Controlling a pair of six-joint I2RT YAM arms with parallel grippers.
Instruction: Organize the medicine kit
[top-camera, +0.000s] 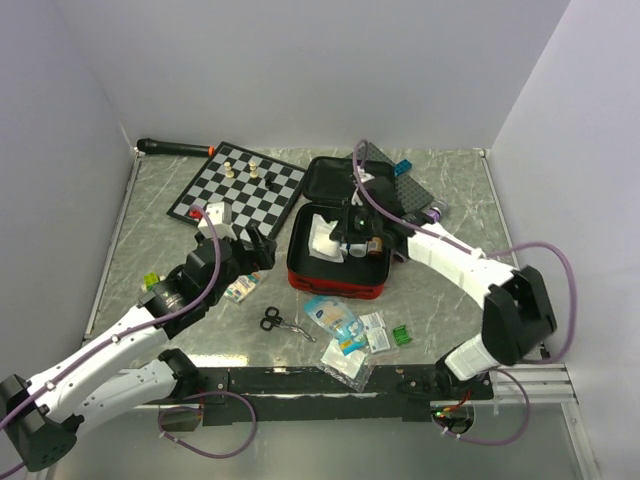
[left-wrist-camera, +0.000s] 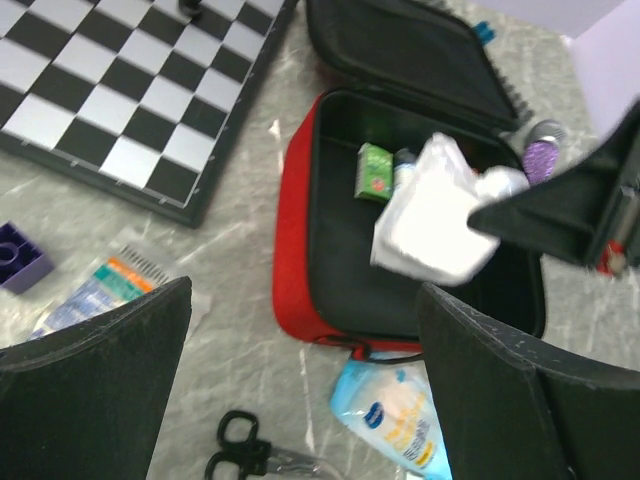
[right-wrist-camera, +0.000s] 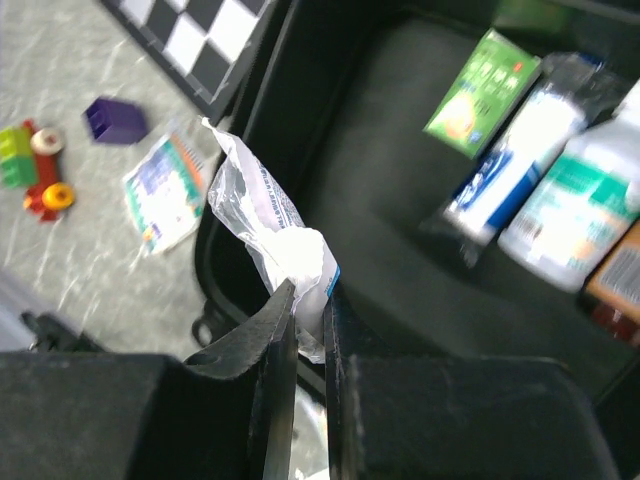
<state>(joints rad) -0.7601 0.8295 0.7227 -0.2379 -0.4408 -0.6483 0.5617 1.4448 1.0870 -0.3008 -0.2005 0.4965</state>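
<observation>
We are holding the right pincer (right-wrist-camera: 308, 300) over the open medicine kit (top-camera: 335, 282), which is lying at the middle of the table with its lid folded back to the far side. The jaws are standing almost closed, pinching one end of a clear packet (right-wrist-camera: 265, 215) with something white inside. The packet is sticking out past the fingertips, its long axis running on from the fingers toward the kit's left wall.

The relation we are watching is simple: the bare black floor of the kit lies straight below the packet, on the left part of the compartment. The green box (right-wrist-camera: 480, 90) and the bottles (right-wrist-camera: 560, 200) are lined up along the right side, apart from the packet. We are judging that a short descent and a release would land it inside, provided its free end does not catch on the left wall.

We are hovering the left pincer (top-camera: 252, 245) just left of the kit, over the table, with its jaws spread wide and nothing in them. It is nearer the flat sachet (top-camera: 240, 290) and the scissors (top-camera: 275, 320) than the right arm is. The blue pouch (top-camera: 335, 315) is lying just near of the kit.
</observation>
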